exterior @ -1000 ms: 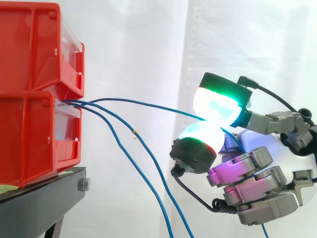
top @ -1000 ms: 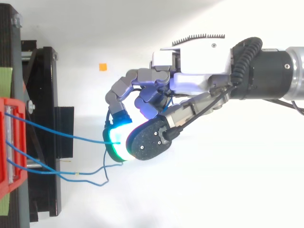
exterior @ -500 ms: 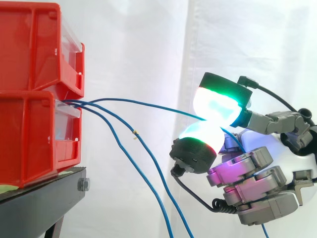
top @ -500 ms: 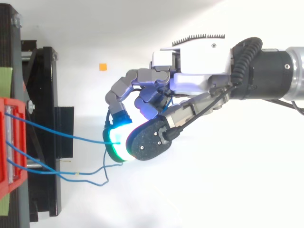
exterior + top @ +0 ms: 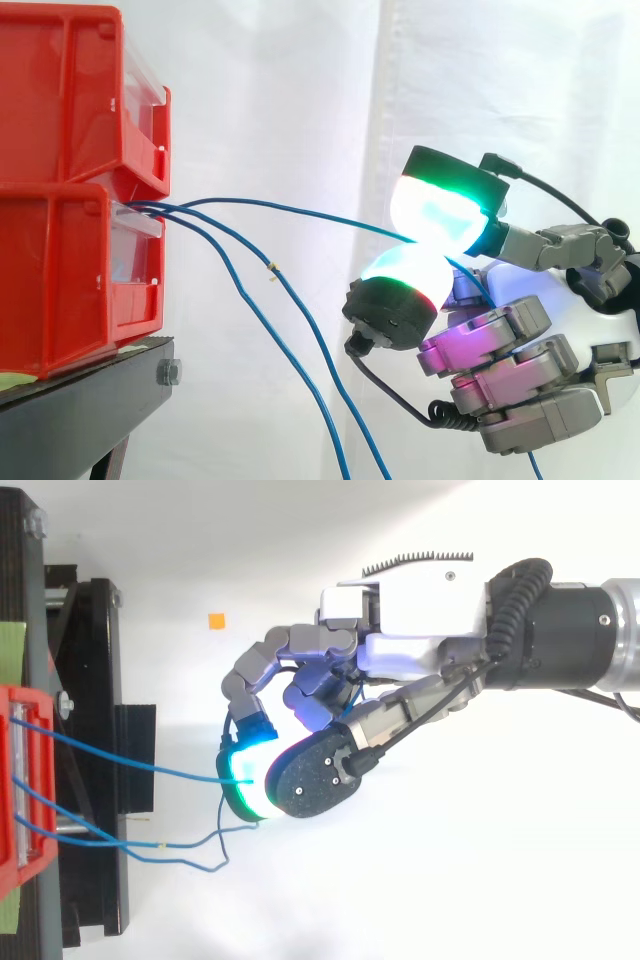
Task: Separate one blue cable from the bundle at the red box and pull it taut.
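The hand (image 5: 500,340) pinches one blue cable (image 5: 290,208) between two glowing pads (image 5: 440,215), its other fingers curled below. Nothing has shifted over the last second (the pull seems paused). The cable runs left into the lower red box (image 5: 60,270), gently bowed, so probably not quite taut. The other cables (image 5: 272,268) hang slack beneath.

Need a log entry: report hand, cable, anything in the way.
Hand shut on one blue cable, pinched between pads. Cable runs from red box, slight curve. Two other cables hang clear below.
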You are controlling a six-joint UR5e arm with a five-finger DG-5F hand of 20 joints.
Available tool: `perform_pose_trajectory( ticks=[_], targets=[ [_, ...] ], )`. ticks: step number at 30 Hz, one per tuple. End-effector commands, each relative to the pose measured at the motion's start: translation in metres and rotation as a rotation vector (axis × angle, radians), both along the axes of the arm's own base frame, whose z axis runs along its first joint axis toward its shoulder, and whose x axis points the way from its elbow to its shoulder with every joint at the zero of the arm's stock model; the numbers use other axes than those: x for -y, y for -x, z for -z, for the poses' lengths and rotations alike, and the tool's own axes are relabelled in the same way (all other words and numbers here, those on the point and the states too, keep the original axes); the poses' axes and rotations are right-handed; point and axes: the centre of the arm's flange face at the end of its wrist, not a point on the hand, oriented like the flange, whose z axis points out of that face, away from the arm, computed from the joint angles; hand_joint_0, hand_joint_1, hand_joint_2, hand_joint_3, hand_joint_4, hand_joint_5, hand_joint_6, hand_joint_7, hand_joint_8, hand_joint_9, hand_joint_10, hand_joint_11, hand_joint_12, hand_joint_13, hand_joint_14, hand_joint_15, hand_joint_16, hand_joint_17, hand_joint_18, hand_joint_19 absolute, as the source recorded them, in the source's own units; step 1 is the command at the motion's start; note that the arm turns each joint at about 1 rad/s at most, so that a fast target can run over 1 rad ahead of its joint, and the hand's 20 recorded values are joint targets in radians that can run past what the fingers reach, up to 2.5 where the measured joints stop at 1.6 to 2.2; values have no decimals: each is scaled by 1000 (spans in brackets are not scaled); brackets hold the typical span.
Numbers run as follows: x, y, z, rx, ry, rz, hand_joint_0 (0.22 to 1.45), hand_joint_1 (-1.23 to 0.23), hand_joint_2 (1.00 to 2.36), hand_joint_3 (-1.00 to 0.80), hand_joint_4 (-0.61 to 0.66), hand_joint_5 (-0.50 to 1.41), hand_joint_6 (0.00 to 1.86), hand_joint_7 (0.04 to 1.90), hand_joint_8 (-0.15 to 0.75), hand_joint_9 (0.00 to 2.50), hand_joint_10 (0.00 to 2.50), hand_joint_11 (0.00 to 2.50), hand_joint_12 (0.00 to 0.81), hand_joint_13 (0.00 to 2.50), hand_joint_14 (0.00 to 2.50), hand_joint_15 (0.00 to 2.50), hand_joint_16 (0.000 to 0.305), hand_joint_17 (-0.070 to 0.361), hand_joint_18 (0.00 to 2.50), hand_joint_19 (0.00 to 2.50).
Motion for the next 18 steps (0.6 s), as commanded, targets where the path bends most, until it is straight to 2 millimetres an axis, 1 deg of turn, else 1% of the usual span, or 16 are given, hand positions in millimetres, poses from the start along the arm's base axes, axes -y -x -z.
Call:
perform_pose_trajectory(
  ticks=[1, 14, 18],
  targets=[
    [0, 0, 0, 2, 0, 0, 809, -837, 1014, -305, -248, -185, 936, 1351, 250, 744, 2358, 1362, 318, 931, 2500, 1371, 27, 62, 1285, 1855],
    [0, 0, 0, 0, 0, 0, 809, -837, 1014, -306, -252, -185, 937, 1343, 251, 745, 2347, 1359, 320, 934, 2500, 1399, 29, 64, 1287, 1851],
    [0, 0, 0, -1, 0, 0, 810, -838, 1013, -308, -250, -185, 936, 1349, 252, 748, 2348, 1365, 318, 934, 2500, 1371, 28, 62, 1286, 1865]
  ],
)
